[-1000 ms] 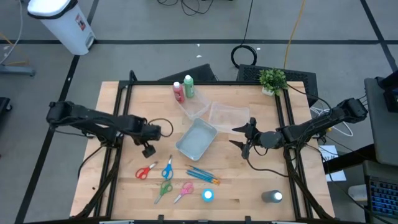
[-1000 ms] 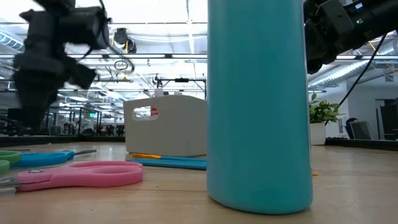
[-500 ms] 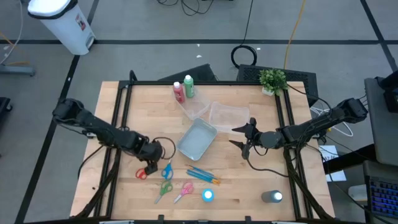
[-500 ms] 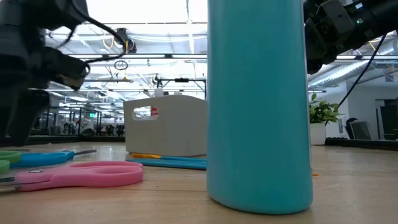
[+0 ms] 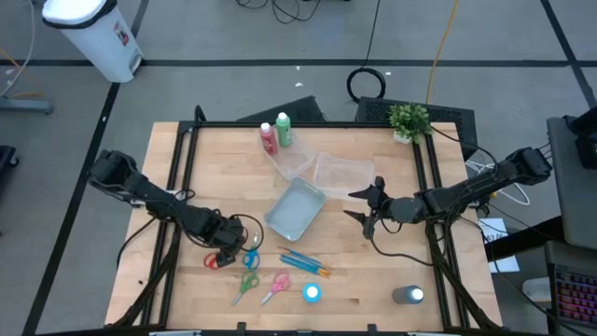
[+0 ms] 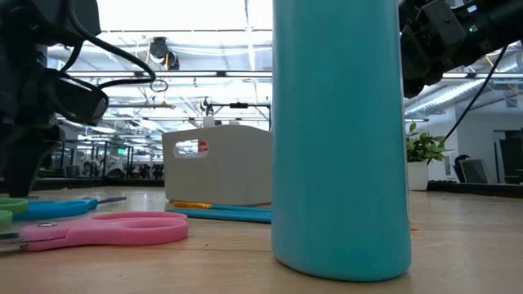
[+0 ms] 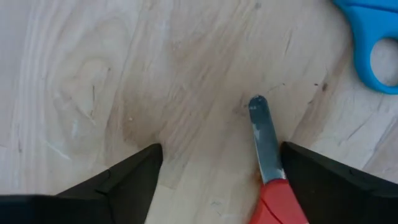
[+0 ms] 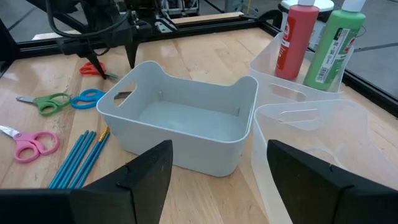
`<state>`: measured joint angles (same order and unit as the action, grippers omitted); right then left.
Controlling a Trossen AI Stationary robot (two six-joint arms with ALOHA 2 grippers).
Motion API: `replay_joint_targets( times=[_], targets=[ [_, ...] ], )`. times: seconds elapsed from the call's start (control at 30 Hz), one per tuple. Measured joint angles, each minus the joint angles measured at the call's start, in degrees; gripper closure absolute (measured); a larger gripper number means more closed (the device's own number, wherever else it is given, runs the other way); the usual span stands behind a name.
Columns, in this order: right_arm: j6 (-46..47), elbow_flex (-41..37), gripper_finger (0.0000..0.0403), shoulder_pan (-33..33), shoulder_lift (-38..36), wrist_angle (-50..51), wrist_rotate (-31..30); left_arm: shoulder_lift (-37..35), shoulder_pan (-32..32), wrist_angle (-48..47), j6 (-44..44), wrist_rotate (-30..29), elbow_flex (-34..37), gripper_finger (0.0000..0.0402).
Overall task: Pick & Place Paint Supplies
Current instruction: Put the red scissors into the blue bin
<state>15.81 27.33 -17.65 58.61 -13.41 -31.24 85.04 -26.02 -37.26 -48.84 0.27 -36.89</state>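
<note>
Straddling the red scissors, the left gripper sits low on the bench with fingers spread wide, empty, one to each side of the blade. A good grasp likely means sliding toward the handles and centring before closing. The blue scissors lie just beside, so room is tight there; toward the bench edge it looks open. The right gripper waits by the tubs, open, empty.

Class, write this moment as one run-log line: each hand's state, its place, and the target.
left hand: open, low over red scissors | right hand: open, waiting beside grey tub | nothing held
</note>
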Motion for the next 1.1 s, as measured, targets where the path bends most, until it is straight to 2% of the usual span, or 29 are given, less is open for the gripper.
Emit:
replay_joint_targets(
  times=[0.27, 0.5, 0.67, 0.93, 1.1],
  targets=[
    [0.02, 0.0, 0.0151, 0.0, 0.0, 0.0, 0.0, 0.24, 0.05, 0.18, -1.12, -1.78, -0.46, 0.0219],
    [0.02, 0.0, 0.0151, -0.01, 0.0, 0.0, 0.0, 0.3, 1.57, 0.45, 0.19, -2.65, -0.46, 0.0304],
    [0.02, 0.0, 0.0151, -0.02, 0.0, 0.0, 0.0, 0.34, 3.3, -0.28, 3.09, -2.88, -0.41, 0.0383],
    [0.04, 0.0, 0.0151, -0.02, 0.0, 0.0, 0.0, 0.35, 5.3, -0.07, 4.64, -2.45, -1.04, 0.0396],
    [0.05, -0.01, 0.0151, -0.02, 0.0, 0.02, 0.0, 0.89, 6.69, -4.32, 9.02, -7.62, -6.34, 0.0398]
  ],
)
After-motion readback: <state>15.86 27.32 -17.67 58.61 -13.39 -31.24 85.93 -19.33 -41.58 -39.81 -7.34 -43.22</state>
